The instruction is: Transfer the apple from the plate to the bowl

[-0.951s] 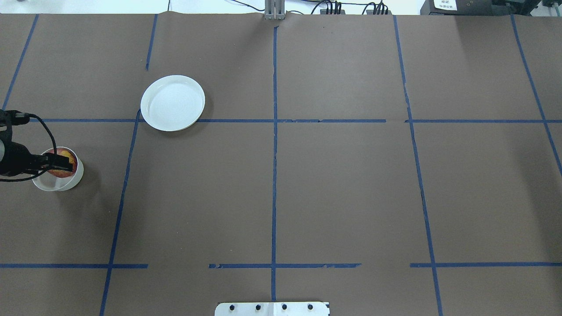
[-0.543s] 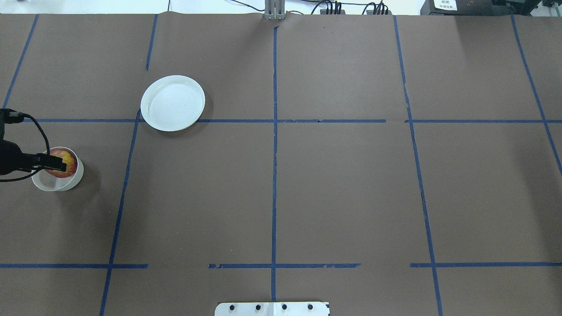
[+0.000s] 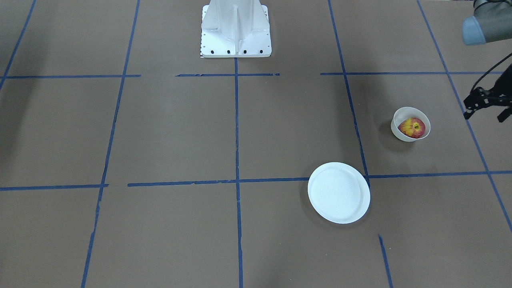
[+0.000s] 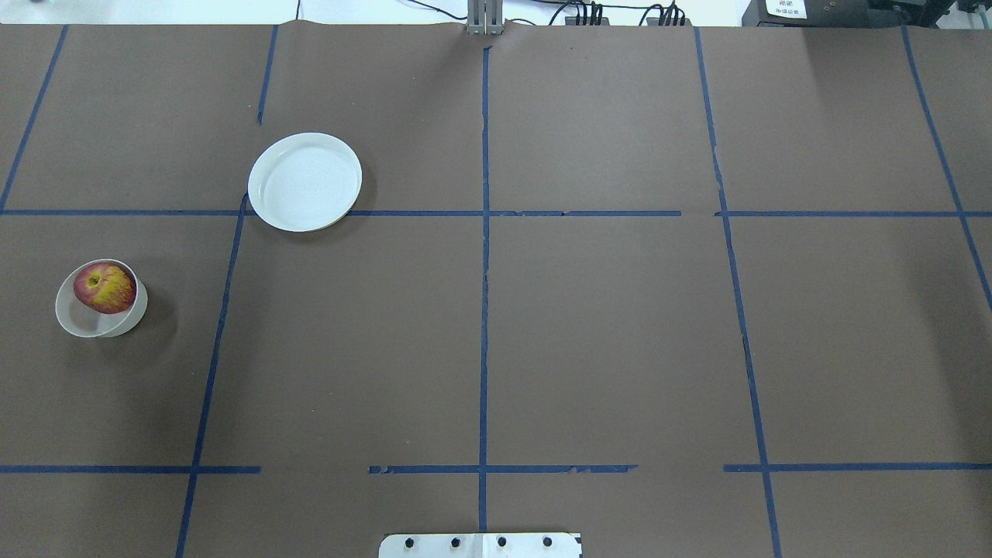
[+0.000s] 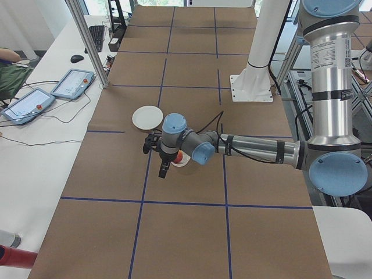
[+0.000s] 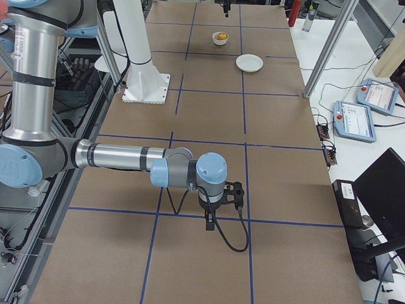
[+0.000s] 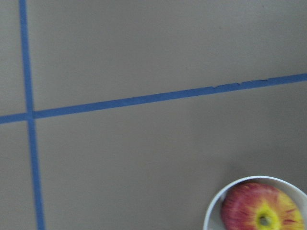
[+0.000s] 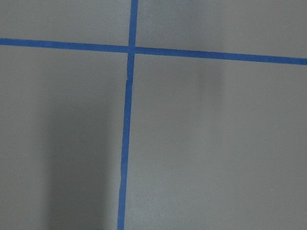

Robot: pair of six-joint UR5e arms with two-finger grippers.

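The red and yellow apple (image 4: 103, 287) lies in the small white bowl (image 4: 84, 322) at the table's left side, stem dimple up. It also shows in the front-facing view (image 3: 413, 128), inside the bowl (image 3: 403, 114). The flat white plate (image 4: 304, 181) is bare, farther out and to the right of the bowl. My left gripper (image 3: 484, 115) is open and empty, raised beside the bowl on the table-edge side, apart from it. The left wrist view catches the apple (image 7: 261, 211) at its bottom right. My right gripper (image 6: 215, 218) hangs over bare table far from these; it is open and empty.
Brown paper with blue tape lines covers the table. The robot's white base (image 3: 236, 28) stands at the middle of the near edge. Pendants and cables (image 6: 361, 117) lie on a side table beyond the far edge.
My left gripper was over the bowl with its fingers around the apple. It has drawn back to the left, out of the overhead view, and the apple stays in the bowl.
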